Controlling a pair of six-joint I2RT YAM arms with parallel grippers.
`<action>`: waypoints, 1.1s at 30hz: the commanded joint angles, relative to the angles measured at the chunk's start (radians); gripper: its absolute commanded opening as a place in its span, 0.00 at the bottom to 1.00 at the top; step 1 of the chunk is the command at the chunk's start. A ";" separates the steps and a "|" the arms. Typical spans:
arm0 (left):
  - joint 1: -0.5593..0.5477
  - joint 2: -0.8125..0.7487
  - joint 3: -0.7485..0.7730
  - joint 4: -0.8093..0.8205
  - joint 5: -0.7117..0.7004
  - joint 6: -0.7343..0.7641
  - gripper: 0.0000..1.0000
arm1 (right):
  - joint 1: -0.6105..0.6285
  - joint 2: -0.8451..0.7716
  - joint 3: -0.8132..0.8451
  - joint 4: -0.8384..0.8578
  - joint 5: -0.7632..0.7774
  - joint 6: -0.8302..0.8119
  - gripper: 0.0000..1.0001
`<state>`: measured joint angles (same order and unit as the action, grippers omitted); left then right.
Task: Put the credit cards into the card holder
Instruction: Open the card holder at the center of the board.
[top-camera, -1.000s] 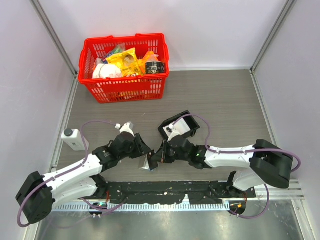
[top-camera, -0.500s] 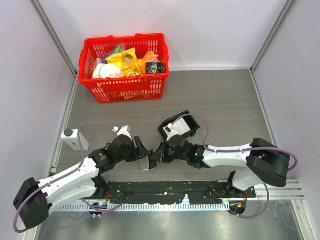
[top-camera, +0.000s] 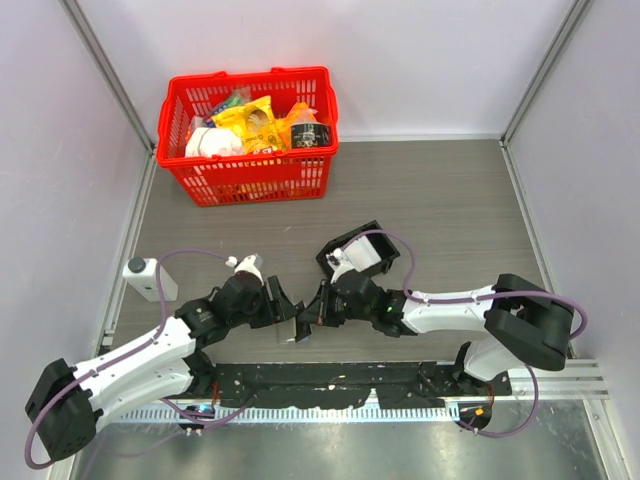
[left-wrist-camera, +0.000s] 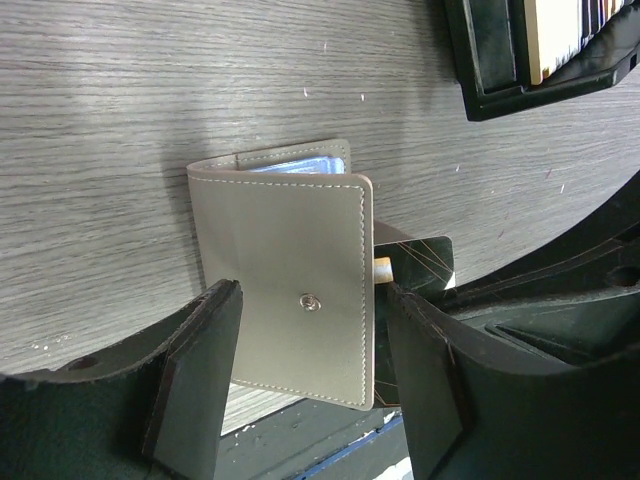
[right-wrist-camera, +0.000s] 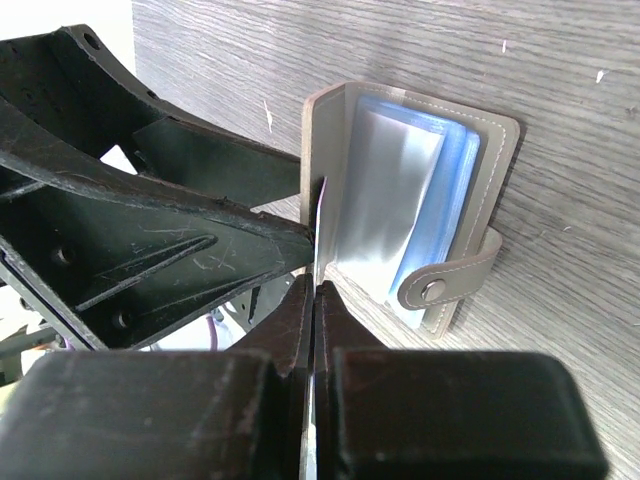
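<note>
The card holder (left-wrist-camera: 280, 270) is a grey-beige wallet standing partly open on the table, and it also shows between the two arms in the top view (top-camera: 298, 326). My left gripper (left-wrist-camera: 312, 297) is open, its fingers (left-wrist-camera: 195, 380) on either side of the snap-button cover. My right gripper (right-wrist-camera: 318, 292) is shut on a thin credit card seen edge-on (right-wrist-camera: 321, 215). The card's far end sits at the inner face of the holder's cover, beside the pale blue pockets (right-wrist-camera: 425, 190). More credit cards (top-camera: 364, 256) lie in a black tray (top-camera: 335, 262).
A red basket (top-camera: 250, 175) of groceries stands at the back left. A small white device (top-camera: 146, 279) sits by the left wall. The black tray (left-wrist-camera: 490, 70) lies just beyond the wallet. A black rail (top-camera: 330, 385) runs along the near edge.
My left gripper's jaws have widened around the wallet cover and the arm has shifted slightly. My right gripper, still shut on the card, has barely moved.
</note>
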<state>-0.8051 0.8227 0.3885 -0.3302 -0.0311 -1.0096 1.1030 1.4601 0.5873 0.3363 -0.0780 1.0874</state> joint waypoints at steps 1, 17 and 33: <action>-0.003 -0.020 0.001 -0.038 -0.007 0.006 0.63 | -0.003 0.000 0.000 0.159 -0.054 0.048 0.01; -0.003 -0.050 0.019 -0.090 -0.043 0.009 0.37 | -0.011 0.011 -0.023 0.224 -0.085 0.075 0.01; -0.003 -0.091 0.058 -0.178 -0.101 0.020 0.00 | -0.011 0.040 0.020 0.147 -0.048 0.026 0.01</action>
<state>-0.8051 0.7387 0.4152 -0.4507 -0.0914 -1.0092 1.0901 1.4883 0.5625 0.4511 -0.1444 1.1419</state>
